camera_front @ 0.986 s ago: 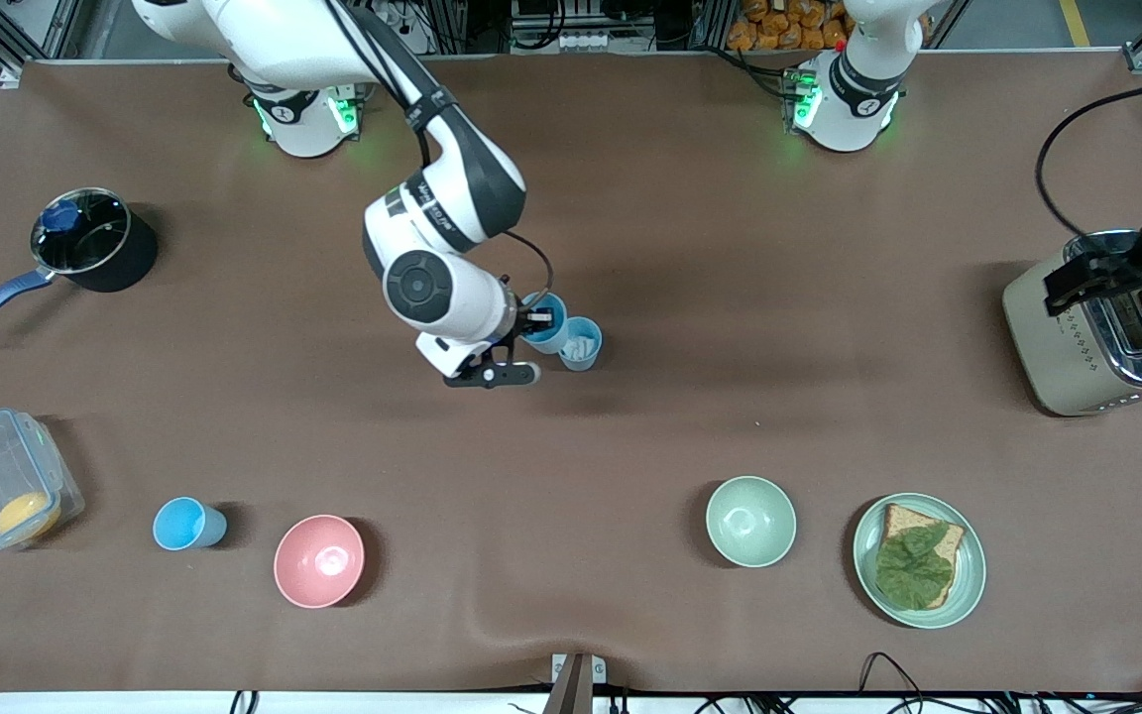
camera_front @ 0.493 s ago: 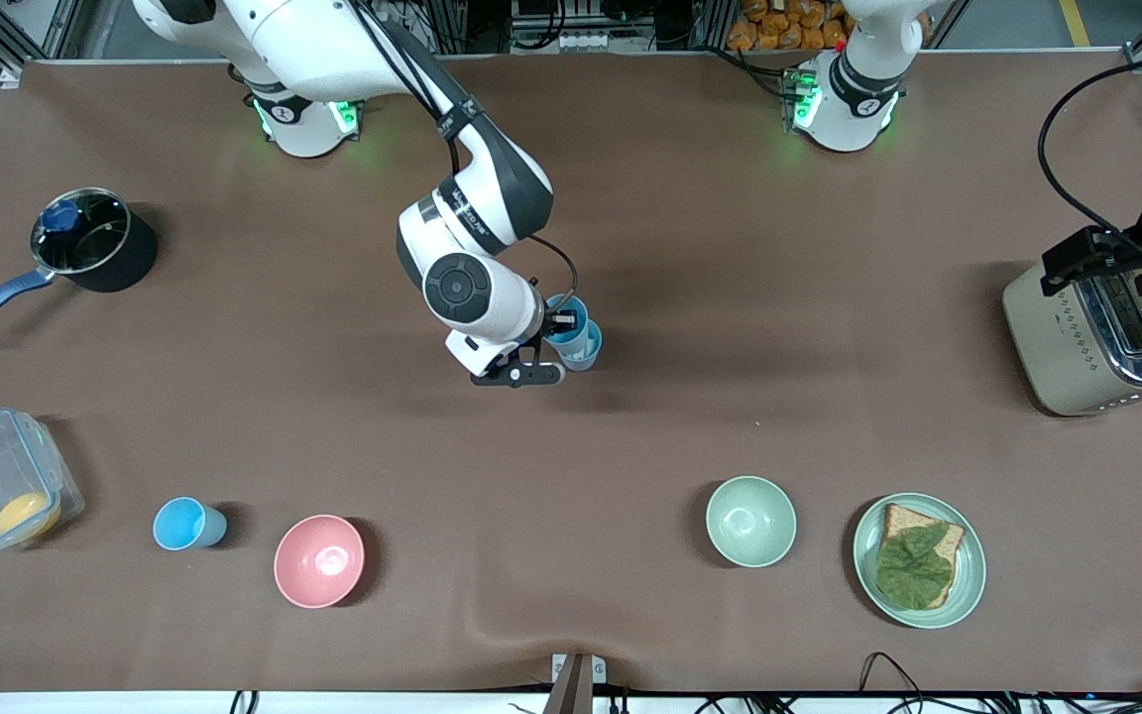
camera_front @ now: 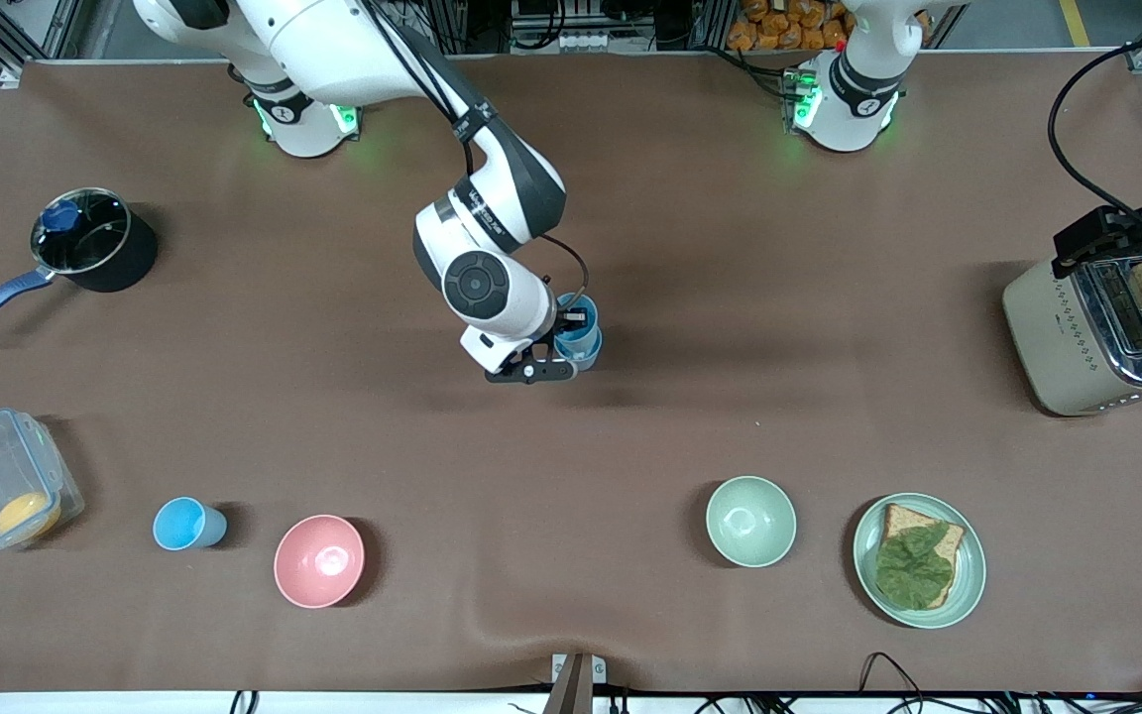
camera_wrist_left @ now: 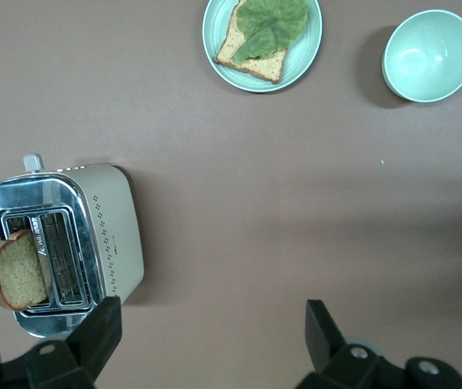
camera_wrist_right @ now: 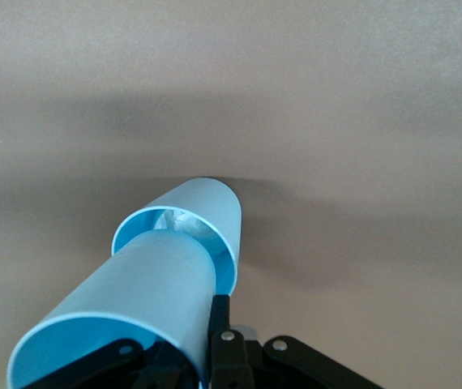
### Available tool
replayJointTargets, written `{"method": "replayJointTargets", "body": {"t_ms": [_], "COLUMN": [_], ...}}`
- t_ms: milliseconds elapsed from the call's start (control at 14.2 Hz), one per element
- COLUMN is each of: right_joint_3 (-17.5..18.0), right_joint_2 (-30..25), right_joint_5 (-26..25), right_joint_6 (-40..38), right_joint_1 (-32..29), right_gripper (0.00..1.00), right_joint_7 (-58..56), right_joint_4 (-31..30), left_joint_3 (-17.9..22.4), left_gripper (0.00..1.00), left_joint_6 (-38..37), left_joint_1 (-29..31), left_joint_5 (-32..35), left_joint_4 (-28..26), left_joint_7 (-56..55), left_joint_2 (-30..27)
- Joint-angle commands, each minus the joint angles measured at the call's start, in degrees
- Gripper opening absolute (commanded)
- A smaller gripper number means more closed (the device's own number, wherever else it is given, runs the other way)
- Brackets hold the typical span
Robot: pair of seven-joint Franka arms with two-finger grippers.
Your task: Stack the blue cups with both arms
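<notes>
brown table (camera_front: 730,297), right gripper (camera_front: 576,319) clamps blue cup (camera_wrist_right: 126,308) entering wadded cup (camera_wrist_right: 207,212), left gripper (camera_wrist_left: 207,332) spread over toaster (camera_wrist_left: 65,247)

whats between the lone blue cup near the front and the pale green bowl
In the front view, one thing sits between the lone blue cup and the pale green bowl: the pink bowl, close beside the cup. From there to the green bowl is bare table.

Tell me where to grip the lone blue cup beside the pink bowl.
Grip the lone blue cup at its rim, coming from above, one finger inside and one outside. It stands upright with its mouth open and looks empty, and the pink bowl stands apart from it, likely leaving room.
</notes>
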Motion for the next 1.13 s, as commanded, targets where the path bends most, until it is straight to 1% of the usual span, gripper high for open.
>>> {"method": "replayJointTargets", "body": {"t_ms": [0, 70, 141, 211, 352, 493, 634, 845, 986, 1056], "right_joint_3": [-0.7, -0.7, -0.7, -0.8, -0.8, -0.8, -0.9, -1.4, -1.5, -1.6], "right_joint_2": [1.2, 1.4, 1.6, 1.6, 1.6, 1.2, -0.2, -5.2, -7.8, -8.7], "right_joint_5": [0.2, 0.1, -0.2, -0.4, -0.9, -0.9, -0.8, -0.9, -1.2, -2.2], "right_joint_6": [1.1, 1.3, 1.3, 1.8, 2.0, 1.9, 1.3, -5.0, -7.1, -8.1], "right_joint_1": [1.2, 1.2, 1.2, 1.2, 1.2, 1.1, 0.2, -4.2, -7.4, -8.8], "right_gripper": [0.0, 0.1, 0.66, 1.0, 1.0, 1.0, 1.0, 1.0, 1.0, 1.0], "right_joint_7": [0.8, 0.6, 0.5, 0.5, 0.5, 0.5, 0.7, 0.0, -0.4, -1.5], "right_joint_4": [1.6, 1.6, 1.6, 1.4, 1.4, 1.4, 1.5, 1.6, 1.5, 1.5], "left_joint_3": [3.8, 4.0, 4.0, 4.0, 4.4, 4.4, 4.4, 4.5, 4.2, 4.2], "left_gripper": [1.0, 1.0, 1.0, 1.0, 1.0, 1.0, 1.0, 1.0, 1.0, 1.0], "left_joint_6": [-1.3, -1.3, -1.3, -2.0, -3.5, -3.7, -3.7, -3.7, -3.7, -3.7], "left_joint_1": [-3.5, -3.5, -3.6, -3.7, -5.0, -5.1, -5.1, -5.1, -5.0, -5.0], "left_joint_5": [-1.3, -1.3, -1.4, -1.4, -1.5, -3.0, -3.7, -4.6, -4.7, -4.7], "left_joint_4": [0.0, 0.0, 0.0, 0.0, 0.0, 0.0, -0.1, 0.0, 0.0, 0.0], "left_joint_7": [1.3, 1.3, 1.3, 1.4, 0.8, 0.3, 0.2, -0.7, -1.0, -1.3], "left_joint_2": [-1.5, -1.6, -1.7, -1.7, -1.8, -2.0, -2.0, -2.3, -2.4, -2.4]}}
